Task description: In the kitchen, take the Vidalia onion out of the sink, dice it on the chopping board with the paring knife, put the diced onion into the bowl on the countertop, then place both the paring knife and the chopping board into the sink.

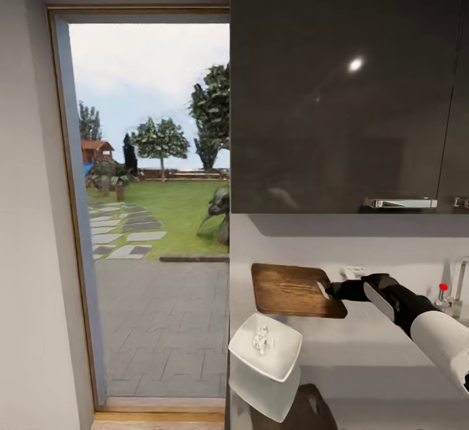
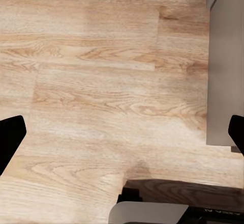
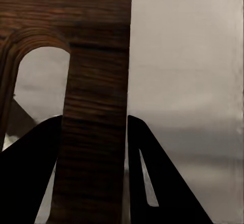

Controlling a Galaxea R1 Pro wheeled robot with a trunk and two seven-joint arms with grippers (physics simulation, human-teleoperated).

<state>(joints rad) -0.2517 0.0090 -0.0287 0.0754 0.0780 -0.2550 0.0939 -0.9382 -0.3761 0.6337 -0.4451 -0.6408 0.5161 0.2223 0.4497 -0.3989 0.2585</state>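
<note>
Above the countertop (image 1: 365, 365), chopping board (image 1: 293, 290) pinched by right gripper (image 1: 326, 290); left gripper (image 2: 122, 132) spread; no legible writing.

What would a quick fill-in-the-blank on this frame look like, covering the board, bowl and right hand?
1. The right hand grips the chopping board at its ____ end.
2. The white cubes of diced onion lie in the ____.
3. The left hand is open above a ____ floor.
4. The tap has a ____ knob.

Missing words: handle-slot; bowl; wooden; red
</note>
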